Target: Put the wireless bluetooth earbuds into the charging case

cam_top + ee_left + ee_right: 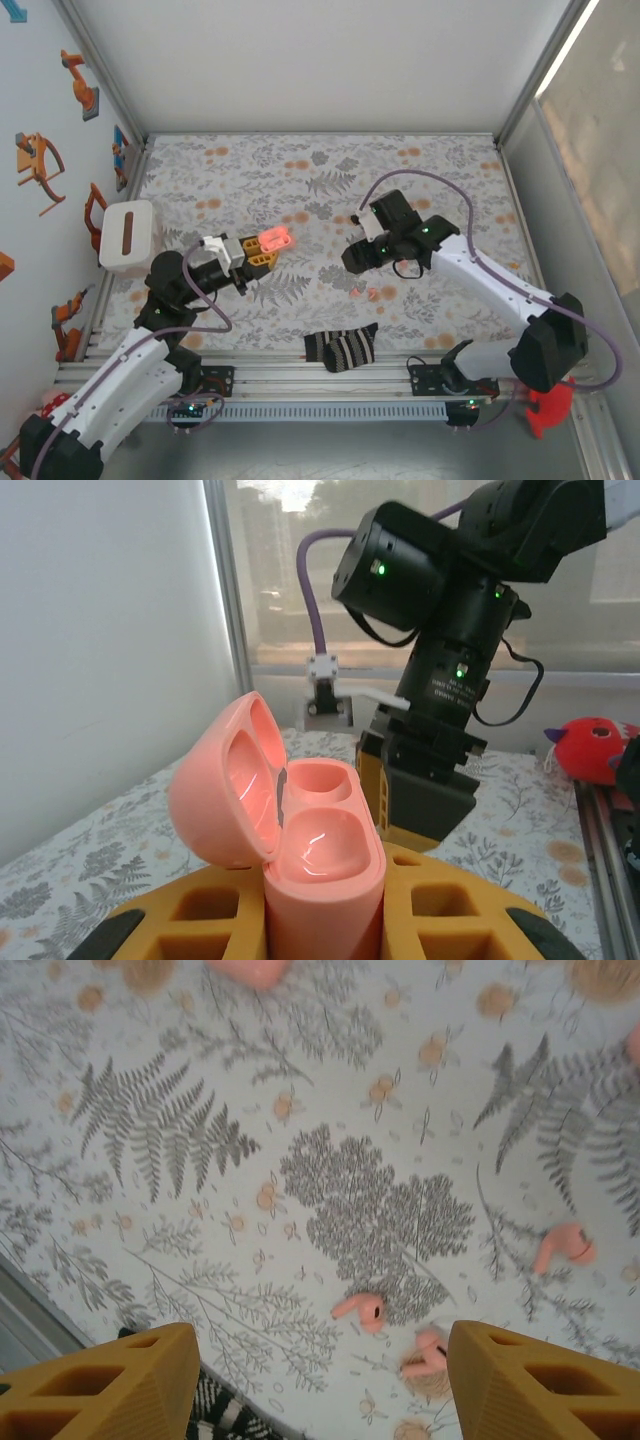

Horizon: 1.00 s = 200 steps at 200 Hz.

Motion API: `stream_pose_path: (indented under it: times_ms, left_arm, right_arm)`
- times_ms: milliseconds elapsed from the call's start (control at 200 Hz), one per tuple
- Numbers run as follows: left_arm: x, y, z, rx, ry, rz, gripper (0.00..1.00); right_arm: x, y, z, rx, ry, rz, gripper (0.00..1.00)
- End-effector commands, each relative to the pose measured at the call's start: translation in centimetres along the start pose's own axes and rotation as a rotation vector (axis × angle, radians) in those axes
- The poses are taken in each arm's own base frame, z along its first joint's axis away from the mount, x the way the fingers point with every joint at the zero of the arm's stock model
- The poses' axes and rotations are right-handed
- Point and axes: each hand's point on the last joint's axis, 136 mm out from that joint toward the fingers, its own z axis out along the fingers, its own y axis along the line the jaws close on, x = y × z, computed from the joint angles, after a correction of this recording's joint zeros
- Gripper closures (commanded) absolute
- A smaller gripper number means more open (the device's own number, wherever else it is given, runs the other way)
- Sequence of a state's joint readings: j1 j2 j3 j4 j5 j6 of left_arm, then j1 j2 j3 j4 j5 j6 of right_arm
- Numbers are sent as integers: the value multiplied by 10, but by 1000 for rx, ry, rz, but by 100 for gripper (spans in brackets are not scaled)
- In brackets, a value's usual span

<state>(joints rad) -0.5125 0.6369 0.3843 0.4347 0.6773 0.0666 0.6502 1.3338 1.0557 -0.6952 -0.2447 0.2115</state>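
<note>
The salmon-pink charging case point(325, 852) stands upright with its lid point(222, 780) flipped open to the left and both sockets empty. My left gripper point(325, 920) is shut on the case's lower body, and holds it above the cloth point(275, 238). Three small coral earbuds lie loose on the floral cloth: one point(360, 1310) between my right fingers, one point(425, 1353) close to the right finger, one point(563, 1247) further right. My right gripper point(325, 1385) hovers open above them, nothing between its yellow fingertips point(110, 1380). It faces the case from the right point(352, 258).
A black-and-white striped sock point(340, 347) lies near the table's front edge, just below the right gripper point(225, 1415). A white box point(127, 237) stands at the left wall. A red plush toy point(550, 410) sits off the table's front right. A pink rounded shape point(250, 970) is cut by the top edge.
</note>
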Motion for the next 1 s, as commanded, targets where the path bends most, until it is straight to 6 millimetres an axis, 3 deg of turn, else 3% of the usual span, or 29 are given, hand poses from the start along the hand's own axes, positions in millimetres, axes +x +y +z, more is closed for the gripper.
stream_pose_path:
  times_ms: [0,165,411,721,997]
  left_arm:
    - [4,-1,0,-2,12,17,100]
    - [6,-1,2,5,18,9,100]
    - [7,-4,2,12,25,8,100]
    - [10,-4,3,15,36,8,100]
    - [13,-6,4,22,45,5,100]
  right_arm:
    - [28,0,16,-36,102,86,35]
    - [45,-4,39,-51,172,108,37]
    - [49,-7,63,-61,231,127,41]
    - [60,-21,84,-20,309,149,47]
    - [63,-25,90,-26,329,147,51]
